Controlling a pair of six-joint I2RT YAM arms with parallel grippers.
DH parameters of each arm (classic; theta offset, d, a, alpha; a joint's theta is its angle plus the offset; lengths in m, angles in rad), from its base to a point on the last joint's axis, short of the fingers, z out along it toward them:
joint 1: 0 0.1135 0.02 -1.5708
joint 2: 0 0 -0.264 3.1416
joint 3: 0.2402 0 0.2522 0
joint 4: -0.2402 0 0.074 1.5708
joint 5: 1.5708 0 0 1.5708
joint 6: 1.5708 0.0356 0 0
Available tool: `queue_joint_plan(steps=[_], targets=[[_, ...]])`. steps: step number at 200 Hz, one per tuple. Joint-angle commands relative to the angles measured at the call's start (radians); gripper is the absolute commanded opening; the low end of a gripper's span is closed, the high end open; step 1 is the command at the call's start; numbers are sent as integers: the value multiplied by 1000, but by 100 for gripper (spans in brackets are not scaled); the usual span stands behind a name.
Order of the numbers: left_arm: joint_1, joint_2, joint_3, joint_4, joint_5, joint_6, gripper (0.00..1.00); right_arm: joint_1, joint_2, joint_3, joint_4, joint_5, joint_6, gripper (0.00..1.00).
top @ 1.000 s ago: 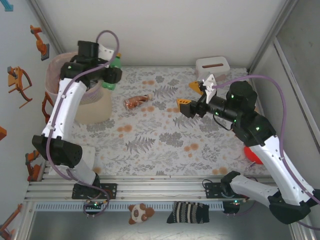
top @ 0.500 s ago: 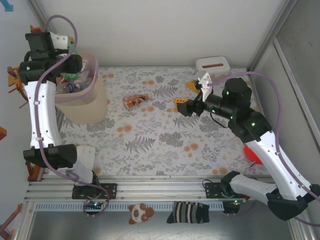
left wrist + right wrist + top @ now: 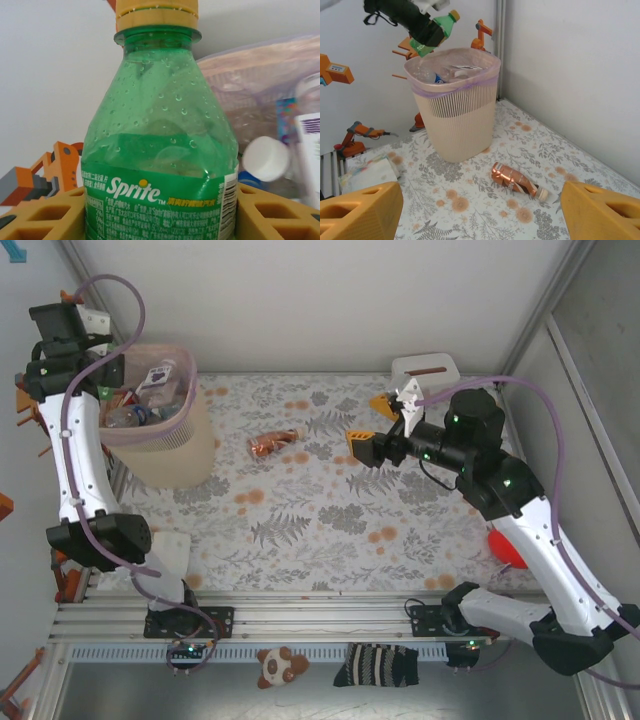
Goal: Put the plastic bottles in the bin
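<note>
Left gripper: pinching a green bottle at its label, upper left, just above the bin.
Right gripper: fingers spread, centre right.
Bin contents: several bottles.
Brown bottle: lying on the table, centre.

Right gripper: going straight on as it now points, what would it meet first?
Probably the bin, ahead of the right gripper; the brown bottle lies too low, on the table. Depth is unclear, so it might touch the wall first.
</note>
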Motion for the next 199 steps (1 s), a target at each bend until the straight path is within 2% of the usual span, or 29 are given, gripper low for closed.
queue_joint_plan(steps=[1,31,85,137,199], targets=[[15,52,-14,41,-18,76,57,6,0,37,-14,-18,-8,81],[21,113,-20,3,30,63,57,6,-7,41,-20,-13,-1,81],[19,136,-112,-54,137,8,59,5,-12,19,-10,-11,5,81],[18,129,-153,-104,237,-42,69,6,-17,12,-5,-12,7,81],[19,31,-39,-112,303,-94,82,6,-30,2,4,-9,10,81]])
